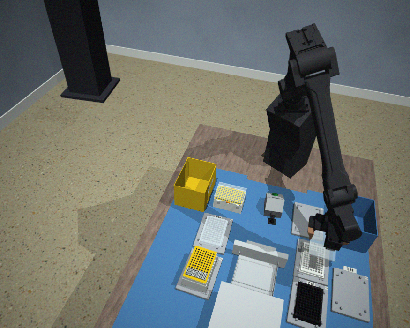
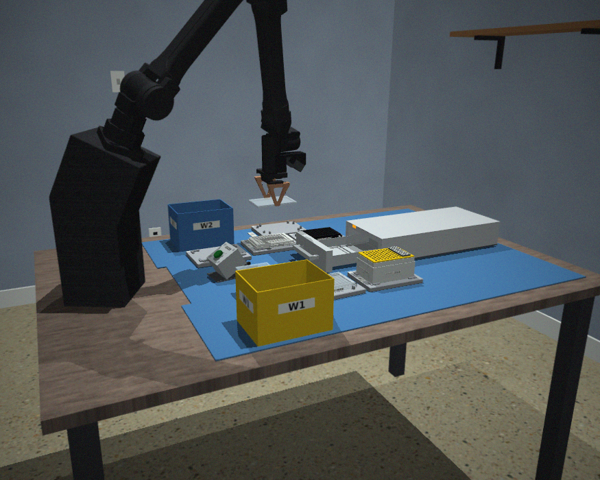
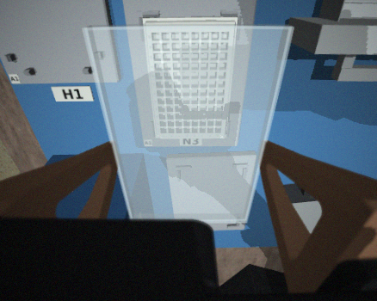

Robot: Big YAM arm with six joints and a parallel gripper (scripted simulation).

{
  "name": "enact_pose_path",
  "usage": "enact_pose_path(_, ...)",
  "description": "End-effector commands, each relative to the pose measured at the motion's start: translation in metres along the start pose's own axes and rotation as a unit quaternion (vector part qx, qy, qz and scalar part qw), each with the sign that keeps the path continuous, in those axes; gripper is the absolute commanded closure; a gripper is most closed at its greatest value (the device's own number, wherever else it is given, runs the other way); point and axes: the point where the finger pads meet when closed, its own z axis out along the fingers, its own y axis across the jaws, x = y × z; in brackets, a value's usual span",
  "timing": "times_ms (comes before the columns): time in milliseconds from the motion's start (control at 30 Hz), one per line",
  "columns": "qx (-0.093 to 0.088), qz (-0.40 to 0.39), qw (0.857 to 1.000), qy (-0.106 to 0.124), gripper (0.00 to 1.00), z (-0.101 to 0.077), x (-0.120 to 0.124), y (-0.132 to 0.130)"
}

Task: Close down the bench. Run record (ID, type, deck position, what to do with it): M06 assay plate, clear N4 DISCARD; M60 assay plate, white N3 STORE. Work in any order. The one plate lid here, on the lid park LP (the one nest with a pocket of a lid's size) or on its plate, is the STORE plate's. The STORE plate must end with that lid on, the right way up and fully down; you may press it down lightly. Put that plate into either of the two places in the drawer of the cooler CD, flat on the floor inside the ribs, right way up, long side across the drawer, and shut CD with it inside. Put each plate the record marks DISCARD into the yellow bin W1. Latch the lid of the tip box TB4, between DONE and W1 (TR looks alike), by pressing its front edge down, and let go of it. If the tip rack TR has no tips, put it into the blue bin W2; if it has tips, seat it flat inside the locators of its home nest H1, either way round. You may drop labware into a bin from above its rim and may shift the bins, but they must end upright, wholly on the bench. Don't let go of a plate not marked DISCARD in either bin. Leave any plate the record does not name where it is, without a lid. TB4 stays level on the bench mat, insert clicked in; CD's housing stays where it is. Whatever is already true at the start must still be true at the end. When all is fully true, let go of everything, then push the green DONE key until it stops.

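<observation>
My gripper (image 3: 188, 149) is shut on the clear plate lid (image 3: 188, 116) and holds it level, well above the bench; the lid also shows in the top view (image 1: 319, 249) and the exterior view (image 2: 271, 200). Seen through the lid, the white assay plate sits in nest N3 (image 1: 311, 263), partly under the lid's far half. The empty lid park (image 3: 209, 185) lies below the lid's near half. The clear assay plate (image 1: 213, 230) sits in its nest near the yellow bin W1 (image 1: 195, 183). The cooler drawer (image 1: 254, 270) stands open.
Blue bin W2 (image 1: 365, 220) is right beside my wrist. The green DONE key (image 1: 274, 203), tip box TB4 (image 1: 229, 197), the yellow tip rack (image 1: 199, 264) with some tips, a black plate (image 1: 308, 302) and empty nest H1 (image 1: 350, 293) are on the mat.
</observation>
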Motion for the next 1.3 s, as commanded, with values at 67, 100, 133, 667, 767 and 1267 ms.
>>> enact_pose_path(67,0.000,-0.008,1.000,0.002,1.00,0.000,0.004,-0.002)
enact_pose_path(100,-0.001,-0.007,1.000,0.000,1.00,-0.001,0.003,-0.001)
enact_pose_path(133,-0.002,-0.007,1.000,-0.003,1.00,-0.002,0.002,-0.001)
enact_pose_path(667,-0.006,-0.006,1.000,-0.012,1.00,-0.008,-0.001,0.002)
enact_pose_path(767,0.000,-0.007,1.000,0.002,1.00,0.008,0.009,-0.002)
enact_pose_path(1267,0.001,-0.003,1.000,0.002,1.00,0.026,0.008,-0.006)
